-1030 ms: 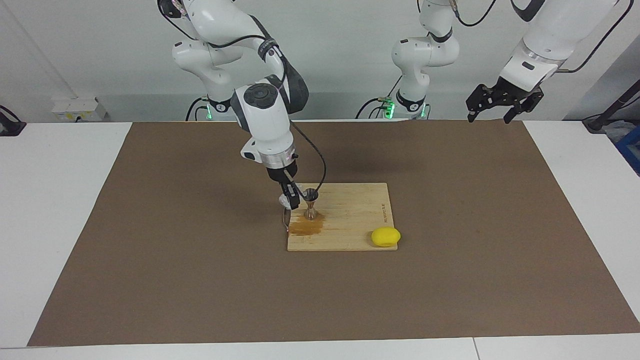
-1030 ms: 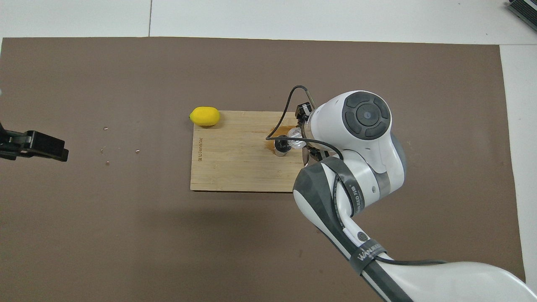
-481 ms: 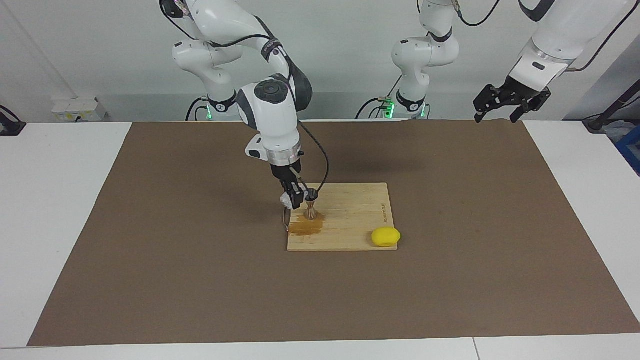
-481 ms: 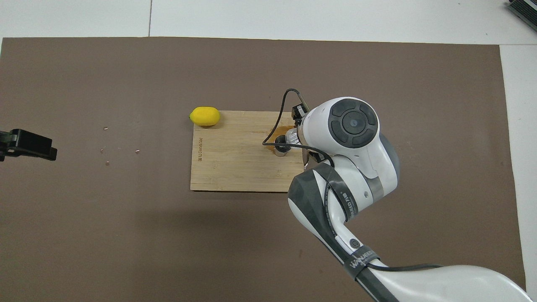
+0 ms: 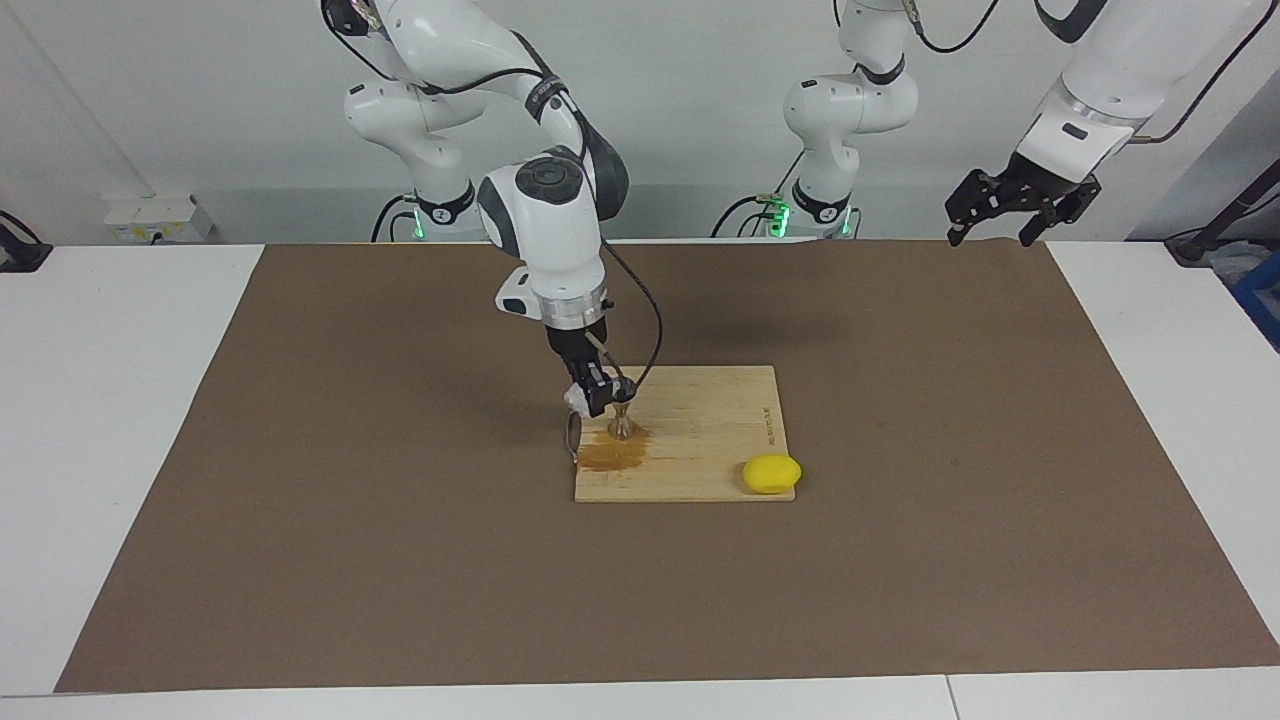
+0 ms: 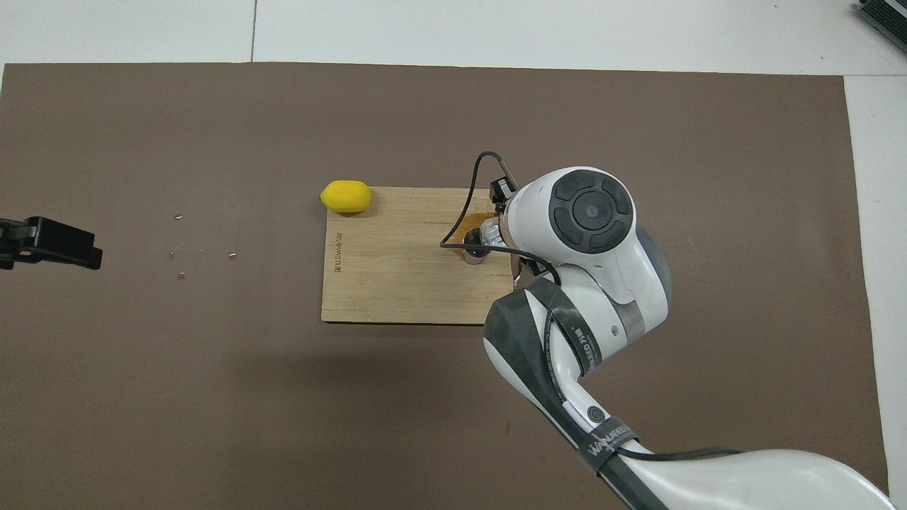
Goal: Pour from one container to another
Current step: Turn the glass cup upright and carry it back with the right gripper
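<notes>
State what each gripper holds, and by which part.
Right gripper: the glass tumbler, tipped at the jigger; exact hold can't be told. Left gripper: nothing.

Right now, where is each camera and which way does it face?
Facing view: high across the table, facing the robots; shows both bases, the right gripper tilting the glass by the jigger, and the left gripper raised.
Overhead view: above the robots' end, looking steeply down; right arm covers its lower right, left gripper at the edge.
Shared: board, lemon.

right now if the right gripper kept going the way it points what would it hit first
Probably the wooden board beside the jigger: the right gripper, holding the glass tumbler, points steeply down there. Depth is unclear.
</notes>
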Robot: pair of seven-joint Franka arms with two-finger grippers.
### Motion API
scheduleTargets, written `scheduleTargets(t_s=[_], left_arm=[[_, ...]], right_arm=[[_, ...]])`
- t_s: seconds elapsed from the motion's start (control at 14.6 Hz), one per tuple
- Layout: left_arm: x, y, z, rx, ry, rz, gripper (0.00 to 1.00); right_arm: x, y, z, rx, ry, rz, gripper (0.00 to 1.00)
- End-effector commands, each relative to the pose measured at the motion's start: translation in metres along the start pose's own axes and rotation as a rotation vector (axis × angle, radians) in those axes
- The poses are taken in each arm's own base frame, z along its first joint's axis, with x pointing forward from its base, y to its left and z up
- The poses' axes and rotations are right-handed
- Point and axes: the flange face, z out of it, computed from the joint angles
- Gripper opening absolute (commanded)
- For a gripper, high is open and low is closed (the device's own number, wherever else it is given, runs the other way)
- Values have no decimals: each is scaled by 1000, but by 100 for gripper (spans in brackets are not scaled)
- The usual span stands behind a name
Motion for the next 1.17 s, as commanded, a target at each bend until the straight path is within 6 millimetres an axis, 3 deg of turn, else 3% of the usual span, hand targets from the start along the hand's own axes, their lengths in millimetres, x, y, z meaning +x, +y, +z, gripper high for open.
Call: scheduleTargets(t_s=[0.0, 0.21, 1.1], left_arm=[[-7, 4, 2, 8, 15, -3, 100], [-6, 11, 3, 9, 15, 14, 100], [-8, 8, 3, 8, 6, 10, 100]], right_arm=[[0, -6, -1, 21, 26, 12, 0], [0, -6, -1, 22, 35, 4, 0], [1, -11, -7, 28, 14, 45, 0]])
